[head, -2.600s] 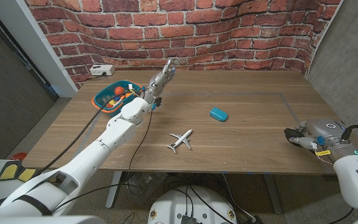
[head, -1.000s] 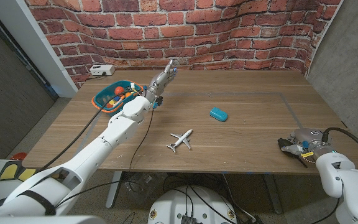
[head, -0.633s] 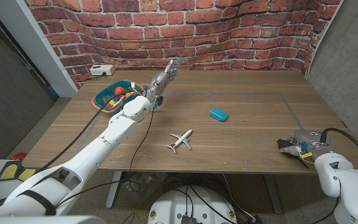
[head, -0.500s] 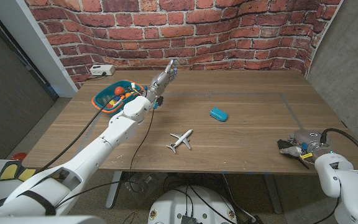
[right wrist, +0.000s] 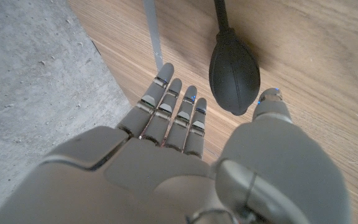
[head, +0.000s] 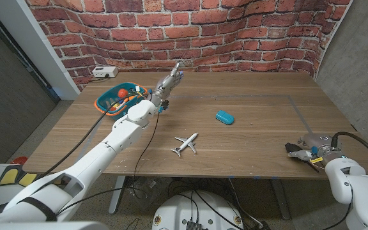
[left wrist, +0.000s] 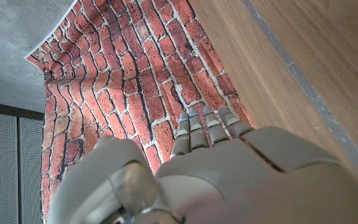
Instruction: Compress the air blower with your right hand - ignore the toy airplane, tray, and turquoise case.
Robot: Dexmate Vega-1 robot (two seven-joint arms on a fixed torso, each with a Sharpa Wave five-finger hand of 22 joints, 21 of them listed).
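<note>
The air blower [right wrist: 234,71] is a black rubber bulb with a thin nozzle, lying on the wooden table. In the right wrist view it sits just ahead of my right hand [right wrist: 185,162], between the thumb and the straight fingers [right wrist: 173,106], with nothing gripped. In the head view my right hand [head: 313,151] is at the table's near right corner, and the blower [head: 292,151] shows as a dark shape at its fingertips. My left hand [head: 169,80] reaches far over the table toward the brick wall, fingers straight and empty; the left wrist view shows its palm side.
A white toy airplane [head: 185,143] lies mid-table and a turquoise case [head: 224,117] beyond it. A blue-and-orange tray [head: 110,102] holding small things sits at the back left beside my left arm. A grey tape line [head: 297,108] runs near the right edge.
My right hand has come down at the table's right edge and now stands at the blower. Over the last second it came down toward the table. The left arm stayed put.
</note>
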